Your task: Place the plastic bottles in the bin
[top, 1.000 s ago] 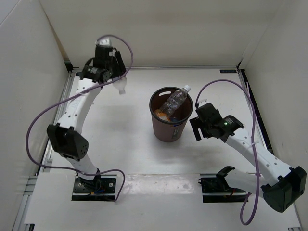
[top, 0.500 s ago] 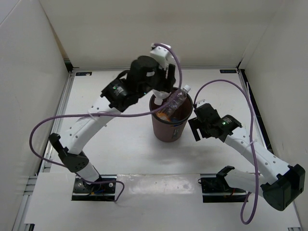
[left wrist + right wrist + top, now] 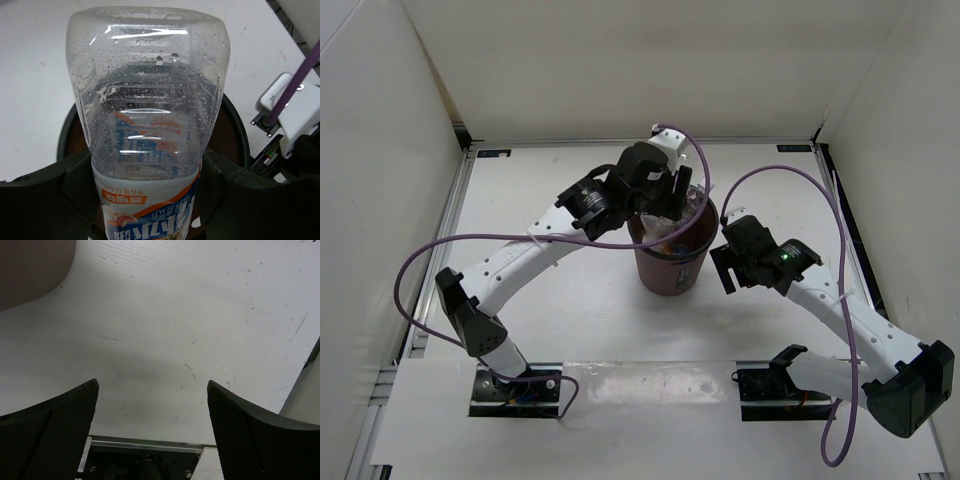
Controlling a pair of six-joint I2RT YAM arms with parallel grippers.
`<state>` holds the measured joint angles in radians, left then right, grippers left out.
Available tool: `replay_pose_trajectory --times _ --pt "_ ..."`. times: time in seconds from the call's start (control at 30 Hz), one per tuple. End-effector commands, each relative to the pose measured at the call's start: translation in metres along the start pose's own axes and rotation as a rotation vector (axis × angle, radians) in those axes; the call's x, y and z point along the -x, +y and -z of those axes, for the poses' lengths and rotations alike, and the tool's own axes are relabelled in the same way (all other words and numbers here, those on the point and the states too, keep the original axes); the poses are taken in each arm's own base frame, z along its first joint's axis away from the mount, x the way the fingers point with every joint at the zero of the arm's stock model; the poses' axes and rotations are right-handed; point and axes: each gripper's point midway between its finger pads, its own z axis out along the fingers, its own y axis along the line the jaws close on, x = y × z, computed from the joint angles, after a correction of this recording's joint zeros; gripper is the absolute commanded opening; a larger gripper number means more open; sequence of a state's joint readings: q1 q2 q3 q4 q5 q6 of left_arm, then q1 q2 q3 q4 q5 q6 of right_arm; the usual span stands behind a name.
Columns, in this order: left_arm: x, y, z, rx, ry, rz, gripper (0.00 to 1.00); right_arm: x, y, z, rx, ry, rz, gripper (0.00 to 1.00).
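Observation:
My left gripper (image 3: 665, 200) is shut on a clear bottle with an orange-white label (image 3: 150, 100) and holds it over the mouth of the dark brown bin (image 3: 665, 272). In the left wrist view the gripper (image 3: 147, 172) clamps the labelled part, with the bottle's base pointing away above the bin's rim (image 3: 235, 132). Blue and orange shapes show through the bottle, inside the bin. The arm hides most of the bin's contents from above. My right gripper (image 3: 723, 263) is open and empty just right of the bin, low over the table (image 3: 152, 385).
White walls enclose the table on the left, back and right. The bin's side (image 3: 30, 270) fills the upper left corner of the right wrist view. A purple cable loops from each arm.
My left arm has swung from the back left corner to above the bin, carrying the bottle. The right arm has barely moved.

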<state>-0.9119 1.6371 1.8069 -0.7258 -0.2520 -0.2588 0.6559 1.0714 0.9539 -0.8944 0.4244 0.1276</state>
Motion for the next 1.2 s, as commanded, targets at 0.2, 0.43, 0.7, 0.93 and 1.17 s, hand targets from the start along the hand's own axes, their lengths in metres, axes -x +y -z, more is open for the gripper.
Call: replay_pose_trajectory --times 0.2,0.43,0.7,0.93,1.17 --pt "-0.059 -0.008 -0.015 -0.044 0.137 0.083 0.91 0.018 -0.003 0.008 -0.009 -0.06 -0.014 0.9" --pt "-0.067 -0.002 -0.019 -0.024 0.152 0.087 1.0 0.017 -0.002 0.008 -0.008 -0.061 -0.009 0.9" --pt "-0.044 0.001 -0.011 -0.017 0.101 0.052 1.0 0.017 -0.005 0.008 -0.015 -0.058 -0.018 0.9" --pt "0.01 0.005 0.015 -0.013 -0.027 -0.013 1.0 0.017 -0.004 0.008 -0.013 -0.06 -0.019 0.9" --pt "0.057 0.017 0.039 0.049 -0.149 -0.055 1.0 0.018 -0.004 0.007 -0.012 -0.058 -0.018 0.9"
